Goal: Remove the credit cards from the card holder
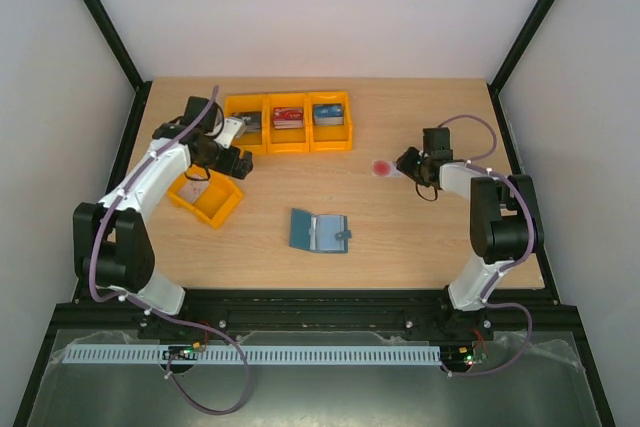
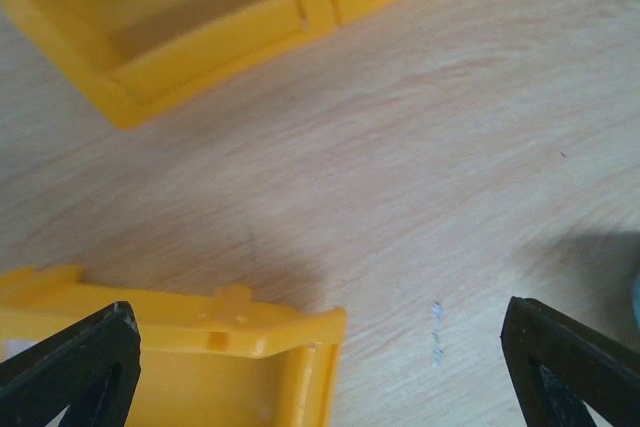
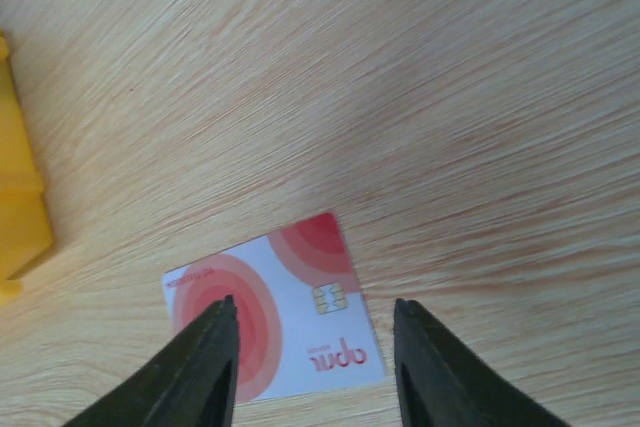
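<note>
The teal-blue card holder lies open on the table, light blue pockets up. A white credit card with red round marks lies flat on the wood; it shows small in the top view. My right gripper is open just above it, one finger on each side, holding nothing; in the top view my right gripper is right beside the card. My left gripper is wide open and empty over the corner of a loose orange bin. A pale thing, maybe a card, lies in that bin.
A row of three orange bins holding small items stands at the back left; its front edge shows in the left wrist view. The loose orange bin sits at the left, under my left arm. Black frame posts border the table.
</note>
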Tool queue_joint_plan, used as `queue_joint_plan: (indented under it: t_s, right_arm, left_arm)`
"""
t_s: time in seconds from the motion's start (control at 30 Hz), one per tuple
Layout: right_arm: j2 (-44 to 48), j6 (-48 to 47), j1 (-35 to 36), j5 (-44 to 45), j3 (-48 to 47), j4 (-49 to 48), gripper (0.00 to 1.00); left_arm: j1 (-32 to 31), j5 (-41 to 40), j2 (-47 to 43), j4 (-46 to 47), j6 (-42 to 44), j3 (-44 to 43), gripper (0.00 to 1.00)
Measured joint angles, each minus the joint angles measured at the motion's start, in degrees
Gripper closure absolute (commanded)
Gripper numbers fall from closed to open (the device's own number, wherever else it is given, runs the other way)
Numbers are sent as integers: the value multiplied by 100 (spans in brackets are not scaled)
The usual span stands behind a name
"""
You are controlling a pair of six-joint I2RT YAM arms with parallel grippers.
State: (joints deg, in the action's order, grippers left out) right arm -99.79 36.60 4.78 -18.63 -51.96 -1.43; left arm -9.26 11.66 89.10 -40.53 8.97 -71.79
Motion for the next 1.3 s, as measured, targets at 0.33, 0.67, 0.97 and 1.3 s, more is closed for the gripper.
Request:
queue_joint_plan:
  t_s: [0.33,0.67,0.97,1.3]
  right_arm:
    - [551,-586,431,1244,-426,857,42]
    - [769,-1211,2461,22,-267,1631,55]
    - [741,-960,2964,-1078,728,1593,81]
    - [691,-837,3045,-1458,785,1294,74]
  left_arm:
    - [-872,1429,-31,439,-590,1049,1]
    - [-1340,2833,372,1394,-1930,1797,17]
    - [-1832,3174,916,1967,-2535,1947,45]
    - [-2118,3281,1266,1969,-2461,1812,98]
